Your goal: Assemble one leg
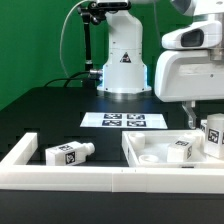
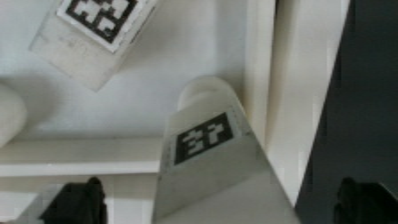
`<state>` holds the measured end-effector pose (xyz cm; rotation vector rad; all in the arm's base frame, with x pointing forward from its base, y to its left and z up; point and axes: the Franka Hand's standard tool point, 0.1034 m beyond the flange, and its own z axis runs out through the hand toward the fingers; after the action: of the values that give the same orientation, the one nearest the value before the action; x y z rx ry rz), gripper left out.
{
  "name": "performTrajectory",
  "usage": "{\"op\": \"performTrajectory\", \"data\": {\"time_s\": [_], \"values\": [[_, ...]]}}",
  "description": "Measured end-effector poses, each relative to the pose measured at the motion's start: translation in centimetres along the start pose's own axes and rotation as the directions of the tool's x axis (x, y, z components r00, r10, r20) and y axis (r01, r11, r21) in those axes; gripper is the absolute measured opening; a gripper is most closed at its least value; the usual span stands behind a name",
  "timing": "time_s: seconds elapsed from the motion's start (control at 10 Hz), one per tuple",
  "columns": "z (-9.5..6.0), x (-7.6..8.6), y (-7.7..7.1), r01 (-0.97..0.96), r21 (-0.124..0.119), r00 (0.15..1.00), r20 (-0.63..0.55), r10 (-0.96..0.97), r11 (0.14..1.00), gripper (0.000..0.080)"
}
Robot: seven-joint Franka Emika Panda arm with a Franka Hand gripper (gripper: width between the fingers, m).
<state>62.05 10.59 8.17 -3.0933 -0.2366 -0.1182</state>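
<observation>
Three short, chunky white plastic pegs, each with a black-and-white square tag, show in the exterior view. One peg [image 1: 68, 153] lies on its side on the black table [image 1: 50, 110]. It is just inside the long white rail border [image 1: 60, 180] that runs along the front and up the exterior view's left. A second peg [image 1: 180, 150] lies on the large flat white square panel [image 1: 135, 143] at the exterior view's right. A third [image 1: 212, 135] stands at that panel's far right, cut by the picture's edge. The thin white marker board [image 1: 122, 121] lies flat on the table between the panel and the arm's white base [image 1: 125, 60]. The arm's bulky white wrist housing [image 1: 190, 60] hangs above the panel and its two pegs.

In the wrist view, the leg [image 2: 210, 140], a white peg of the same kind with its tag facing the camera, sits between the two dark fingers [image 2: 75, 200]. The fingers are spread apart, one on each side of the leg, with a gap on both sides, so they grip nothing. Of the two pegs on the panel, this leg is the standing one at the far right. Another tagged white part [image 2: 98, 30] lies tilted beyond it over the white surface. A white strip [image 2: 294, 80] runs beside the leg, with the dark table past it.
</observation>
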Motion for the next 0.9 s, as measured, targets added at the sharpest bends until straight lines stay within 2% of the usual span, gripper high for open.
{"op": "performTrajectory", "data": {"time_s": [0.1,0.2,0.3,0.4,0.5,0.6,0.7,0.9], "values": [[0.00,-0.01,0.15,0.016,0.000,1.000,0.000,-0.016,1.000,0.0649],[0.02,-0.01,0.11,0.013,0.000,1.000,0.000,-0.013,1.000,0.0560],[0.02,-0.01,0.13,0.013,0.000,1.000,0.000,-0.013,1.000,0.0560],[0.02,-0.01,0.13,0.006,0.001,1.000,0.000,-0.006,1.000,0.0354],[0.03,-0.02,0.12,-0.017,0.002,1.000,0.000,0.017,1.000,0.0287],[0.03,-0.02,0.12,-0.026,0.002,1.000,0.000,0.026,1.000,0.0287],[0.10,-0.05,0.04,-0.129,0.009,0.992,0.002,0.129,0.992,0.0287],[0.11,0.04,-0.05,-0.392,0.030,0.920,0.006,0.392,0.919,0.0287]]}}
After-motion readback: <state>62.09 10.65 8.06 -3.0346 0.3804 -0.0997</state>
